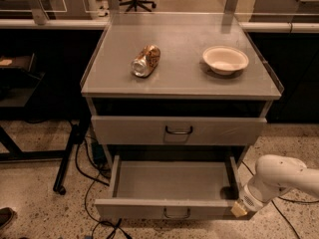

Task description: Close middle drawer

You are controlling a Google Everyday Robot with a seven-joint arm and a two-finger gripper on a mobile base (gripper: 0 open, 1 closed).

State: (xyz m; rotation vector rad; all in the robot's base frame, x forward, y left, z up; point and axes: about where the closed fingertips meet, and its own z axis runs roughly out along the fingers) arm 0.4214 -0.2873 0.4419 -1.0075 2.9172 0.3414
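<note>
Grey metal cabinet seen from above and in front, with its middle drawer pulled out.
On my screen the gripper sits at five o'clock, at the open drawer's right front corner, on a white arm reaching in from four o'clock. The taller drawer above is closed. On the cabinet top, a dented can lies on its side at eleven o'clock, and a pale bowl stands at one o'clock.

High frontal view, gripper at lower right
</note>
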